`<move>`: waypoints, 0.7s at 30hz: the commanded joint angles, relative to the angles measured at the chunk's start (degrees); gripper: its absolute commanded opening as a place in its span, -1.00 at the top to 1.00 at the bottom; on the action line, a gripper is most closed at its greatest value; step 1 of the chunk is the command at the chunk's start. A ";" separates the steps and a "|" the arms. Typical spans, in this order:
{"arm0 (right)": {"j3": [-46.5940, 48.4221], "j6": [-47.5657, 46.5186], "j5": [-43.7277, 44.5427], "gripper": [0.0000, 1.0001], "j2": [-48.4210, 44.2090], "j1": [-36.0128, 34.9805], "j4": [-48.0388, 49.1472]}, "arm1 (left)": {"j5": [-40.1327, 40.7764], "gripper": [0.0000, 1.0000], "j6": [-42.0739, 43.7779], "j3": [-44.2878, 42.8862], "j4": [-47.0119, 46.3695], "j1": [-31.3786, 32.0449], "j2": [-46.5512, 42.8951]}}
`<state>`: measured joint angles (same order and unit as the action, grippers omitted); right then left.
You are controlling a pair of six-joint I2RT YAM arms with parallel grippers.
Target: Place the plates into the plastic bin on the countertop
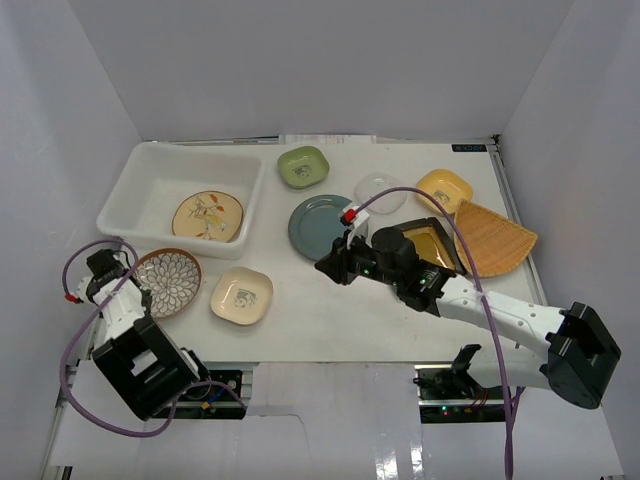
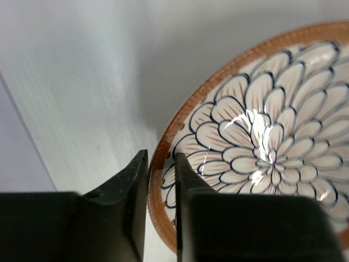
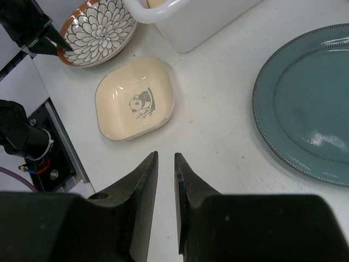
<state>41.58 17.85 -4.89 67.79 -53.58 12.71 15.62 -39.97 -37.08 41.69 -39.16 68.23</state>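
The left gripper pinches the rim of the brown flower plate. The plastic bin sits just past it, with a cream plate inside. The right gripper holds nothing, its jaws nearly together. The panda dish lies just ahead of it, the blue plate to its right.

A: Classify the location.

B: Robotics test cell in a laboratory. Two arms are bolted at 6 o'clock to a white surface enclosed by plain white walls.

A: Supporting evidence?

B: Exposed purple cables, lit circuit boards at the near edge, and mismatched dishes laid out as test items beside a plastic bin at 10 o'clock.
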 commanded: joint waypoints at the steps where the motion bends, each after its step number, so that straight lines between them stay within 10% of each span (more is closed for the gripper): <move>1: 4.73 -0.80 -0.56 0.51 1.20 0.14 -0.67 | 1.08 0.60 -0.11 0.26 -1.00 0.48 -2.56; 5: 6.31 0.43 -1.62 0.50 2.26 0.06 -1.02 | 2.57 1.00 -1.34 -0.18 0.40 1.80 -3.89; 21: 9.74 2.19 -4.96 0.44 5.95 -1.00 -1.11 | 4.94 1.00 -2.75 -9.41 6.99 6.81 -6.61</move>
<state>47.66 19.59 -8.40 73.06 -54.30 10.28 15.51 -45.21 -43.77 41.60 -33.58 62.30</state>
